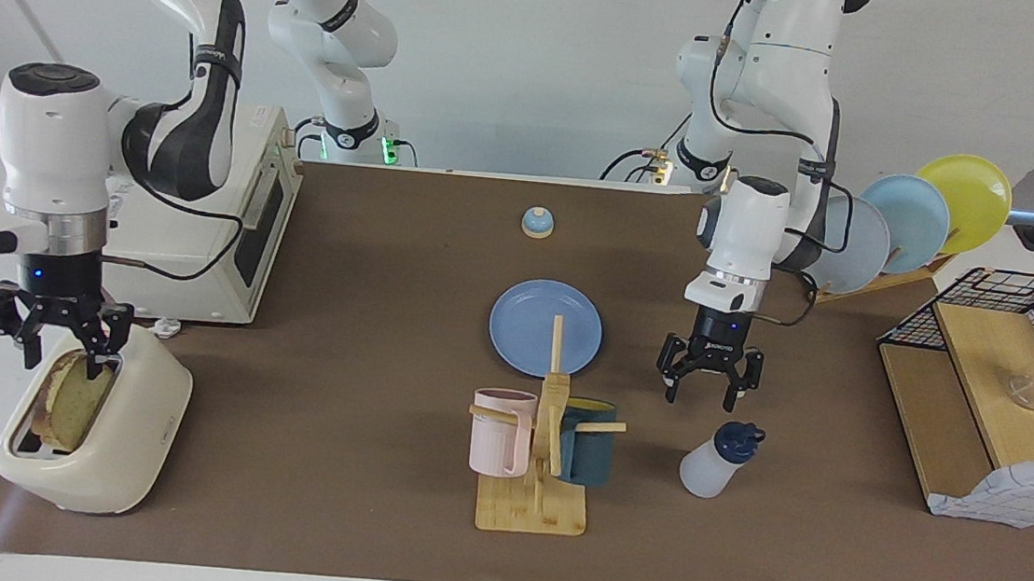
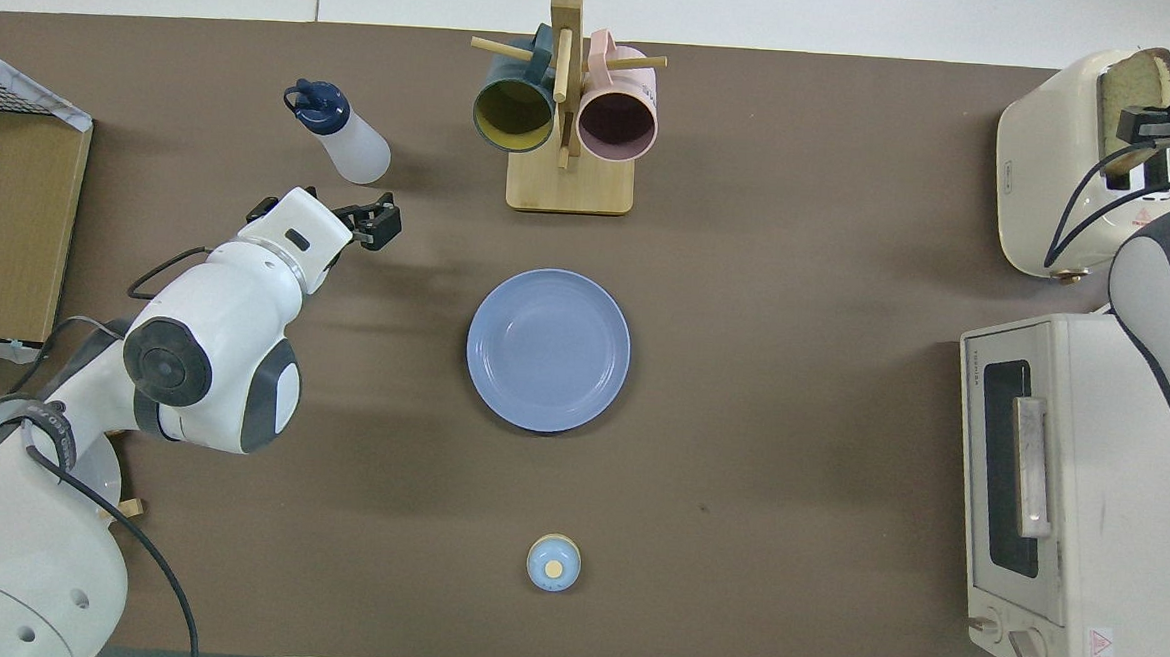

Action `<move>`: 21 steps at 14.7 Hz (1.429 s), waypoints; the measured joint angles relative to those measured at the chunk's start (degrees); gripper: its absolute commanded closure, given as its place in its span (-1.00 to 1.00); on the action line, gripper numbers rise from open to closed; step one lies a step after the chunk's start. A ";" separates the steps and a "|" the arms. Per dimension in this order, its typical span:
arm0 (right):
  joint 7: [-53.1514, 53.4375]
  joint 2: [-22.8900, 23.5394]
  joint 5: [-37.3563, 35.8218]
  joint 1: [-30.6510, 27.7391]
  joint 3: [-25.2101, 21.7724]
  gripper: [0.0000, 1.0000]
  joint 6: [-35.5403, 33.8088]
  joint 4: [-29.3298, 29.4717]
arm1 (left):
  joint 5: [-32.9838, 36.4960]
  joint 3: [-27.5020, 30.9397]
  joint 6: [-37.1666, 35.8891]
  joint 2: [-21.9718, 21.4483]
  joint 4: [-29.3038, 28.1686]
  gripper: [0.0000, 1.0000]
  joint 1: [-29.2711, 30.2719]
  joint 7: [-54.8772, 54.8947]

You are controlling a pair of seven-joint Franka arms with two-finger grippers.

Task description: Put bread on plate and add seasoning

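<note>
The bread (image 1: 72, 401) (image 2: 1133, 87) stands upright in the slot of a cream toaster (image 1: 124, 443) (image 2: 1044, 162) at the right arm's end of the table. My right gripper (image 1: 62, 352) (image 2: 1155, 153) points down at the slice's top edge. The blue plate (image 1: 544, 327) (image 2: 548, 351) lies bare at the table's middle. The seasoning bottle (image 1: 715, 462) (image 2: 345, 136) with its navy cap stands farther from the robots than the plate, toward the left arm's end. My left gripper (image 1: 706, 396) (image 2: 322, 223) hangs open over the mat between the plate and the bottle, touching neither.
A wooden mug tree (image 1: 544, 461) holds a pink and a teal mug, beside the bottle. A toaster oven (image 1: 232, 228) sits next to the toaster, nearer the robots. Also here are a small bell (image 1: 537, 223), a rack of upright plates (image 1: 897, 230) and a wire-and-wood shelf (image 1: 986, 388).
</note>
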 measured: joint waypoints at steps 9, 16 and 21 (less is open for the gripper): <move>-4.17 0.01 -3.83 0.49 0.24 1.00 -5.70 4.58 | -6.43 13.80 0.03 7.85 7.01 -1.00 -14.11 -0.85; -8.28 -4.81 -4.43 0.91 7.92 1.00 -28.69 17.29 | -8.39 14.49 0.60 10.39 9.26 -1.00 -14.13 -2.04; -6.94 -10.57 -3.27 2.12 20.37 1.00 -43.56 17.53 | -8.39 15.81 2.20 10.96 9.64 -1.00 -14.23 -2.06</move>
